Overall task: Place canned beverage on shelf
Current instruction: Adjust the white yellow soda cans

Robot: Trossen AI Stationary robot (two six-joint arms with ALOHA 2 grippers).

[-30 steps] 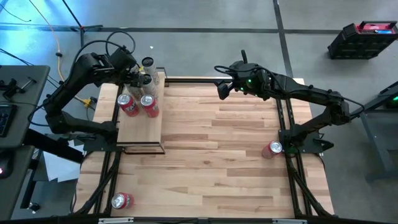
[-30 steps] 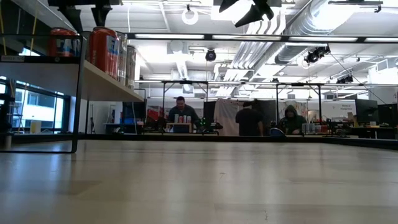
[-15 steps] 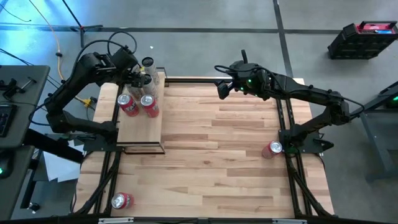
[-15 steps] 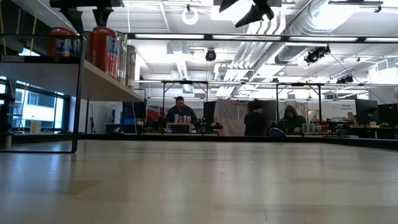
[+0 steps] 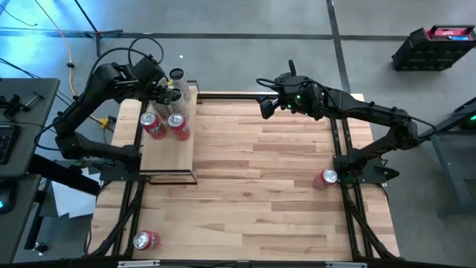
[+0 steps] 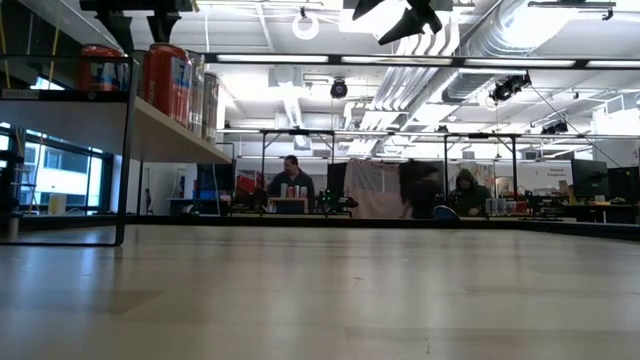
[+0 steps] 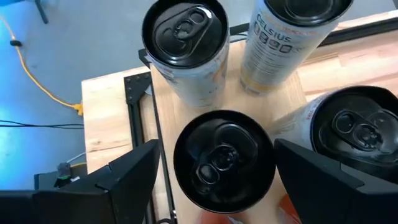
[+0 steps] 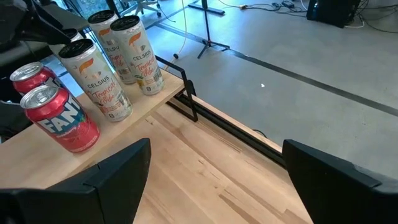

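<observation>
left gripper (image 7: 214, 180) over shelf (image 5: 167, 152) far end, fingers wide astride a black-topped can (image 7: 224, 158), likely just set | lift straight up, slim neighbours crowd close | right gripper (image 8: 214, 180) wide, empty, waiting above desk (image 5: 260, 186) far edge

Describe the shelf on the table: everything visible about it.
The narrow pale-wood shelf with a thin black metal frame stands raised above the plank tabletop's far left part. At its far end stand two red cans and four white Celsius cans, all upright; the near half is bare. The left gripper hovers over the white cans, fingers open around one black-topped can without visibly touching it.
</observation>
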